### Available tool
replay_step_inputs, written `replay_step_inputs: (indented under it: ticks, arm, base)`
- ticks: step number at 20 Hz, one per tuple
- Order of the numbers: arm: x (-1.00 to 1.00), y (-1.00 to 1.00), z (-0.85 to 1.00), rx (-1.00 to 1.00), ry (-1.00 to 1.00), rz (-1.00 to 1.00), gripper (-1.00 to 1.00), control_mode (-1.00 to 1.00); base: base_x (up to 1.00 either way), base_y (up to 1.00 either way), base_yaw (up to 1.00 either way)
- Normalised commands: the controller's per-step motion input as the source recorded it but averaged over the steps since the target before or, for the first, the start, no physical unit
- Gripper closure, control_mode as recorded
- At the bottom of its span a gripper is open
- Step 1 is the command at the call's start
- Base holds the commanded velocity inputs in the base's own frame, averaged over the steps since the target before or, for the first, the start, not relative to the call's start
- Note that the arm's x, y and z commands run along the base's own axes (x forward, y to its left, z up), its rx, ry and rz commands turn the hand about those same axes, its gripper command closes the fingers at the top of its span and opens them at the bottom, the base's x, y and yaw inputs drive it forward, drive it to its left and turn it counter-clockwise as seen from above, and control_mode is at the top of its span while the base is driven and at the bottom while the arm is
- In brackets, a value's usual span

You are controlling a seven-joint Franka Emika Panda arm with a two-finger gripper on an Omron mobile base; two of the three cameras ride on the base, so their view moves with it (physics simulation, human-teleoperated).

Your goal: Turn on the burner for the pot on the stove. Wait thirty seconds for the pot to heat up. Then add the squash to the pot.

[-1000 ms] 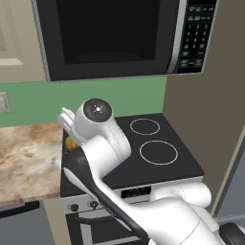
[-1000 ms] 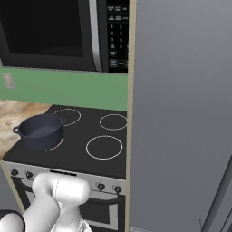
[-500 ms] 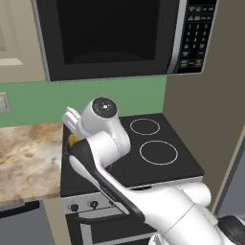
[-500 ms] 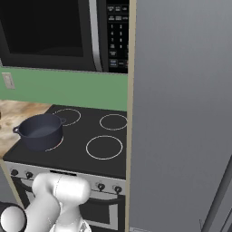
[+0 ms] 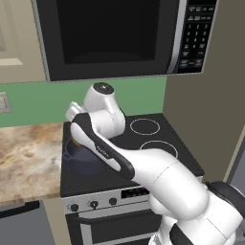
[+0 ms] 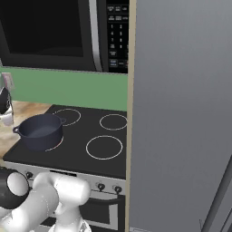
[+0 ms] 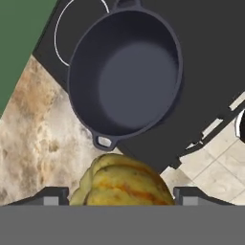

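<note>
In the hand view a marbled countertop (image 7: 33, 134) lies leftmost; a ribbed yellow-olive squash (image 7: 122, 181), streaked orange, sits clamped between the gripper (image 7: 119, 196) fingertips (image 7: 52, 195), above the counter beside the stove (image 7: 210, 62). Right of it, the empty blue-grey pot (image 7: 127, 72) stands on the black cooktop.

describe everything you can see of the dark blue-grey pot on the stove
The round dark blue-grey metal pot is lidless and empty, with a smooth matte inside, wider than tall. Two small loop handles stick out on opposite sides of the rim. It stands upright on the black glass cooktop at the front left, near the marbled counter, over a white ring mark that it mostly covers. Nothing rests in it. In the hand view a ribbed yellow-orange squash sits between the fingertips, apart from the pot.
</note>
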Motion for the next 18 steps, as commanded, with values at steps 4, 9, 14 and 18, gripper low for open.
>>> replay_step_inputs:
  ticks: [4,9,14,18]
  arm:
    - [0.24,-0.01,-0.49,-0.02,-0.01,0.08,1.0,-1.0]
    - [0.19,0.0,-0.39,-0.01,0.0,0.07,1.0,-1.0]
    - [0.43,-0.09,-0.11,0.0,0.02,0.06,1.0,-1.0]
    - [0.5,-0.07,-0.21,0.0,0.0,0.06,1.0,-1.0]
  base:
    - [0.0,0.0,0.0]
    - [0.0,0.0,0.0]
    - [0.0,0.0,0.0]
    - [0.0,0.0,0.0]
